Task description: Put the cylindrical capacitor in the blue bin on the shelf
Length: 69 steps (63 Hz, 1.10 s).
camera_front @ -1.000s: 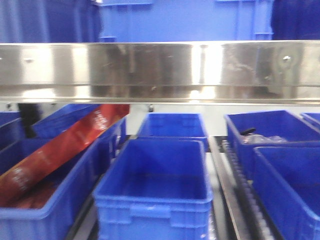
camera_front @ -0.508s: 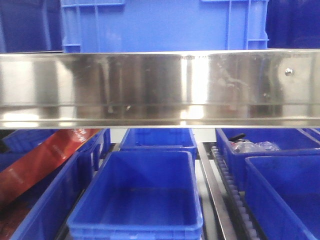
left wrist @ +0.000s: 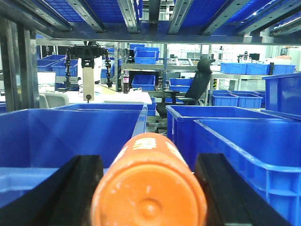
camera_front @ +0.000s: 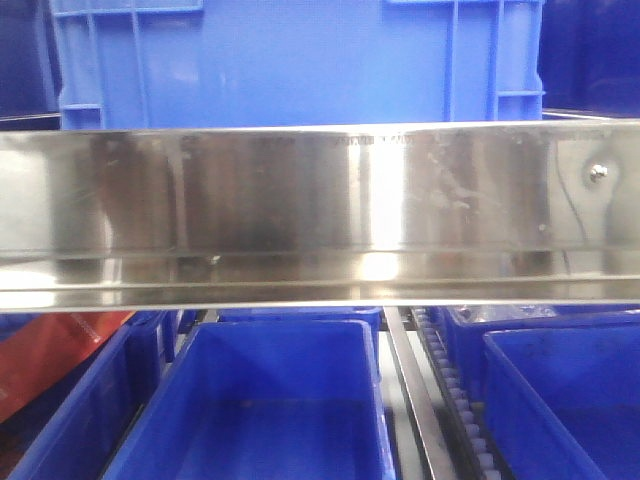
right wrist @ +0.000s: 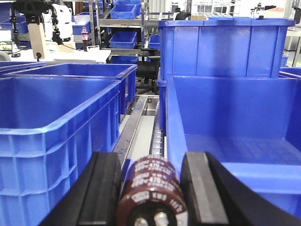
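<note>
The front view is almost filled by the shelf [camera_front: 320,215], its mirror-bright steel front rail running the full width. Behind and above the rail stands a tall blue crate [camera_front: 300,60]. Below it we see open blue bins in lanes, with a grey roller track [camera_front: 450,400] just right of the centre bin [camera_front: 270,400] and a red packet [camera_front: 45,355] at far left. Neither arm shows here.

The right wrist view shows what that one hides. The right pincer [right wrist: 151,190] is clenched on the cylindrical capacitor [right wrist: 153,188], a dark brown can with pale lettering. Its black fingers [right wrist: 101,188] press in from both sides. The capacitor is held near the camera, in line with the roller lane between a left-hand blue bin [right wrist: 56,122] and a right-hand blue bin [right wrist: 244,122], and lies inside neither.

Only the left wrist view shows the left pincer [left wrist: 148,176], which grasps an orange cylinder [left wrist: 150,197] with its round end toward us. Blue bins lie ahead of it. Far beyond are a black office chair [left wrist: 200,80] and a table [left wrist: 108,96] bearing another robot rig [left wrist: 87,61].
</note>
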Available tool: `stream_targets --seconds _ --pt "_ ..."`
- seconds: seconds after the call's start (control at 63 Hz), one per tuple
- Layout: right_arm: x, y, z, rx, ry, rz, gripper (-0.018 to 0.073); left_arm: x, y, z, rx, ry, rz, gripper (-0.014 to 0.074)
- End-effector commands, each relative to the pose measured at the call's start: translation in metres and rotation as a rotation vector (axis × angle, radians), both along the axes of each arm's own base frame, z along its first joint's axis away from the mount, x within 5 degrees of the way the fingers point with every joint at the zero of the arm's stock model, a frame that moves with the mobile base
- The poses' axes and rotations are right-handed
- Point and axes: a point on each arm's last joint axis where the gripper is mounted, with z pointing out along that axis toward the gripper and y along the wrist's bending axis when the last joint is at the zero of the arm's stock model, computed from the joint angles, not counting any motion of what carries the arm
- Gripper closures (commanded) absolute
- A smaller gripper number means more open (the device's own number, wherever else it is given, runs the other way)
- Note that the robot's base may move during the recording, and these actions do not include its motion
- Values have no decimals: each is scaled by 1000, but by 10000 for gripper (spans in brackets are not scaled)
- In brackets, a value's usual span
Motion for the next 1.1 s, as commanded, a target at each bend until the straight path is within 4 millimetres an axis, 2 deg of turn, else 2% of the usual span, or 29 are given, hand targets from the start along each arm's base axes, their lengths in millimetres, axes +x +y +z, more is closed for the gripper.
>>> stream_targets --seconds 0.0,1.079 --pt "-1 0 3 -1 -36 -2 724 -2 0 3 1 -27 -5 708" --pt "-1 -1 7 4 -75 -6 724 -2 0 3 2 -34 -4 708"
